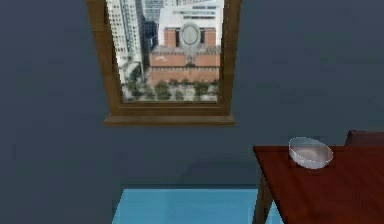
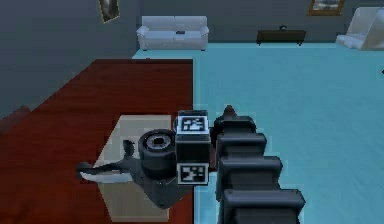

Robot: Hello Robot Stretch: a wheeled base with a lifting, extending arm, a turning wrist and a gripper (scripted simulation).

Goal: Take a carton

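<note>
A pale beige box-shaped carton (image 2: 125,190) lies on the dark red-brown table (image 2: 60,120) at the arm side view's lower left. The arm (image 2: 245,170) rises from the bottom edge, with its two white marker squares (image 2: 192,148) at the far end. Left of them sits the gripper's dark round body, and the gripper (image 2: 92,172) reaches its thin fingers leftward across the carton. With the carton lying on the table behind it, I cannot tell whether the gripper holds anything.
In the forward view a wood-framed window (image 1: 170,60) with a city scene hangs on a dark blue wall; a table corner (image 1: 320,185) at lower right bears a glass bowl (image 1: 310,152). Across light blue floor (image 2: 290,85) stand a white sofa (image 2: 173,33), a dark low table (image 2: 280,36) and a white seat (image 2: 365,30).
</note>
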